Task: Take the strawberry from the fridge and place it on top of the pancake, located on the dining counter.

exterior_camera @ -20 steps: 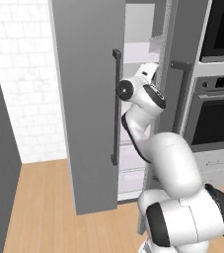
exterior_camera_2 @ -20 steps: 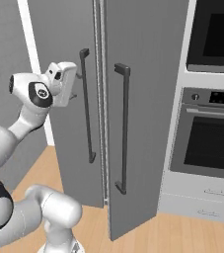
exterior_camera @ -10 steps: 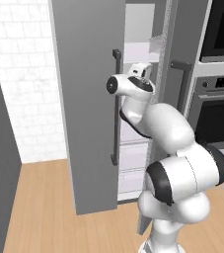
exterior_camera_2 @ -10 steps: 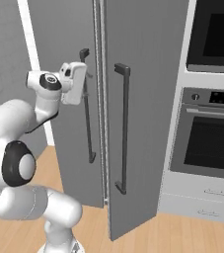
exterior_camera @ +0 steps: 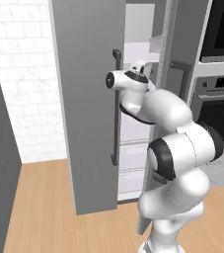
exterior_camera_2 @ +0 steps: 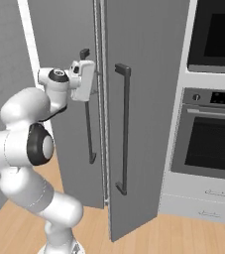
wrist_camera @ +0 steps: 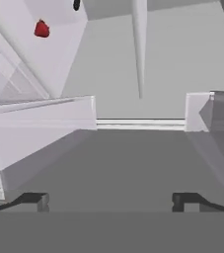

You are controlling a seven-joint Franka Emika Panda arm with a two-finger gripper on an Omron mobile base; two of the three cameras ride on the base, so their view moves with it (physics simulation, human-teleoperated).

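The strawberry (wrist_camera: pixel 42 28), a tiny red berry, lies on a white shelf far up in the left corner of the hand view, well ahead of my gripper (wrist_camera: pixel 109 200). The dark fingertips (wrist_camera: pixel 37 200) stand wide apart with nothing between them, so the gripper is open. The fridge (exterior_camera: pixel 86 123) is a tall grey cabinet with its right door swung open. My gripper (exterior_camera: pixel 142 68) reaches into the opening at upper-shelf height. From the right side the gripper (exterior_camera_2: pixel 91 78) sits at the gap between the fridge (exterior_camera_2: pixel 143 99) doors. The pancake and the dining counter are out of view.
Long dark bar handles (exterior_camera_2: pixel 124 129) run down both doors beside my hand. A white shelf bin (wrist_camera: pixel 39 128) lies below the berry. Wall ovens (exterior_camera: pixel 222 99) stand right of the fridge, a white brick wall (exterior_camera: pixel 24 99) left of it.
The arm has swung round and carried the hand from beside the left door handle toward the gap between the doors. The jaws have stayed wide open.
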